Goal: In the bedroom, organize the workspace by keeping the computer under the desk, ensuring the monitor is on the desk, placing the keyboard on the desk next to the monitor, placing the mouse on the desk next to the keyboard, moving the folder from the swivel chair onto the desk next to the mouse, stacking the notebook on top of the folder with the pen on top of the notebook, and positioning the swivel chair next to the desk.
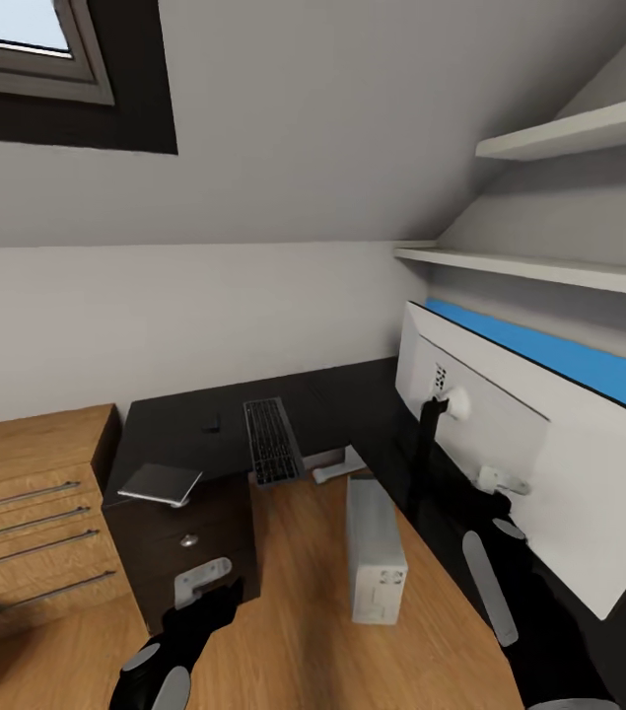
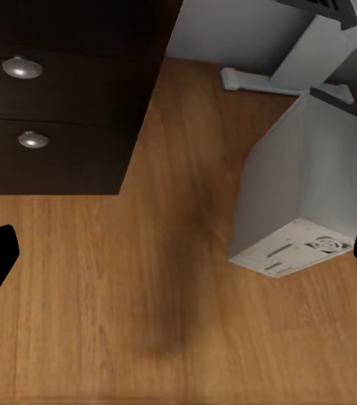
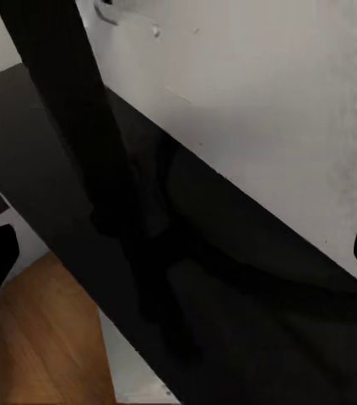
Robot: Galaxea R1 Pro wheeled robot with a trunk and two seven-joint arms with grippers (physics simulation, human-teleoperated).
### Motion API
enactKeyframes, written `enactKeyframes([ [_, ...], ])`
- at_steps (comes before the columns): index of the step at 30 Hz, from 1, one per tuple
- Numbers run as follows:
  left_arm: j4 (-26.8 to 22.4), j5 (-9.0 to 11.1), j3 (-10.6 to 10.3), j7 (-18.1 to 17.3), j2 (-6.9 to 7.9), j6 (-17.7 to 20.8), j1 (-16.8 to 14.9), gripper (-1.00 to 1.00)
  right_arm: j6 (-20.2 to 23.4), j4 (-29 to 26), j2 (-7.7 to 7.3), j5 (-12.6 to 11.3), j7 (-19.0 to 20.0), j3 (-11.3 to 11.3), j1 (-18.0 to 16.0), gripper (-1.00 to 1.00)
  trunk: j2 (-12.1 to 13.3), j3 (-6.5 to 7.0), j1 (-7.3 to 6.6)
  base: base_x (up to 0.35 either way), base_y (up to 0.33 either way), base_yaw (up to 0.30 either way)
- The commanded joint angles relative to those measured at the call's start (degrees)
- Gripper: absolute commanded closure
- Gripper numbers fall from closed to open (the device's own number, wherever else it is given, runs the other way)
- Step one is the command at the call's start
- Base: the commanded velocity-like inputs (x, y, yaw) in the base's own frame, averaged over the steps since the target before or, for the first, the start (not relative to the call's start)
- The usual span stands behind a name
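i hold my right gripper (image 1: 498, 485) spread wide and empty behind the monitor (image 1: 510, 444) on the desk (image 1: 352, 394); left gripper (image 1: 199, 582) spread too. i should grip the stand low and keep it upright.

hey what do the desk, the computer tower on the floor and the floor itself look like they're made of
The desk looks like black lacquered or laminated board: its top is glossy and mirrors the monitor stand, and its drawers carry round silver knobs. The computer seems to be light grey painted metal or plastic, matte, with vents and ports on one end. The floor looks like light wood planks, with visible grain.
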Motion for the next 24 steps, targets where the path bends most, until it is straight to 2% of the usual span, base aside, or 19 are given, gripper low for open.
enactKeyframes([
  [1,-0.09,0.61,-0.07,0.51,0.00,0.13,-0.03,-1.00,-0.78,0.85,-0.02,0.31,-0.33,0.01,-0.05,-1.00,-0.04,-0.07,0.02,0.119,-0.288,0.000],
  [3,-0.09,0.61,-0.08,0.47,0.00,0.13,-0.04,-1.00,-2.26,2.17,-0.02,1.52,-0.32,-0.01,-0.05,-1.00,-0.04,-0.06,0.02,0.131,-0.296,0.000],
  [4,-0.09,0.68,-0.08,0.41,-0.01,0.17,-0.02,-1.00,-4.94,4.31,-0.02,3.47,-0.32,-0.03,-0.07,-1.00,-0.04,-0.06,0.02,0.085,-0.222,0.000],
  [8,-0.09,0.70,-0.09,0.51,-0.01,0.20,-0.01,-1.00,-8.31,7.71,-0.28,4.83,-0.32,-0.05,-0.21,-1.00,-0.04,-0.06,0.02,0.039,-0.105,0.000],
  [13,-0.09,0.69,-0.09,0.39,-0.01,0.21,-0.02,-1.00,-10.33,12.71,-1.99,5.03,-0.32,-0.08,-0.58,-1.00,-0.04,-0.06,0.02,0.006,-0.017,0.000],
  [16,-0.09,0.70,-0.09,0.43,-0.01,0.21,-0.03,-1.00,-11.43,14.55,-2.47,5.02,-0.32,-0.12,-0.73,-1.00,-0.04,-0.06,0.02,0.069,-0.004,0.000],
  [24,-0.09,0.72,-0.09,0.48,-0.01,0.21,-0.04,-1.00,-13.76,18.90,-3.86,4.96,-0.32,-0.14,-1.99,-1.00,-0.04,-0.06,0.02,0.265,-0.001,0.000],
])
